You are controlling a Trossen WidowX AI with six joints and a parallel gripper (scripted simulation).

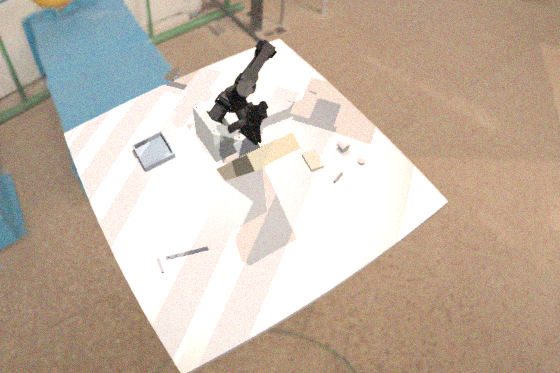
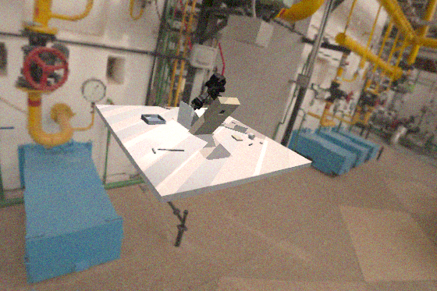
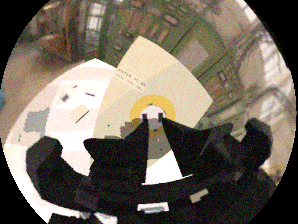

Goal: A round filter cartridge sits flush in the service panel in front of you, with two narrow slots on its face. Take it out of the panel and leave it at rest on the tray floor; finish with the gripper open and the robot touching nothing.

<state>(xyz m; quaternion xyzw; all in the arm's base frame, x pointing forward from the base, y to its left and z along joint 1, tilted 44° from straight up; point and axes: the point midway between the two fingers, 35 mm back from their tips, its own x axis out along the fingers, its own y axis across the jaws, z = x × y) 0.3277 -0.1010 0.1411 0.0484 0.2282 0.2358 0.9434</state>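
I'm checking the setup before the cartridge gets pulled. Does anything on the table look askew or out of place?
Yes: the service panel leans at a slant rather than standing square, and small loose bits lie scattered on the table beside it. The tray sits flat. The cartridge looks seated in the panel, the gripper close before it.

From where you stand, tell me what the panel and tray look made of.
Panel: flat matte cream face, no gloss, could be painted board or plastic. Tray: dark grey rim around a pale bluish floor, which suggests metal or plastic; too small to settle.
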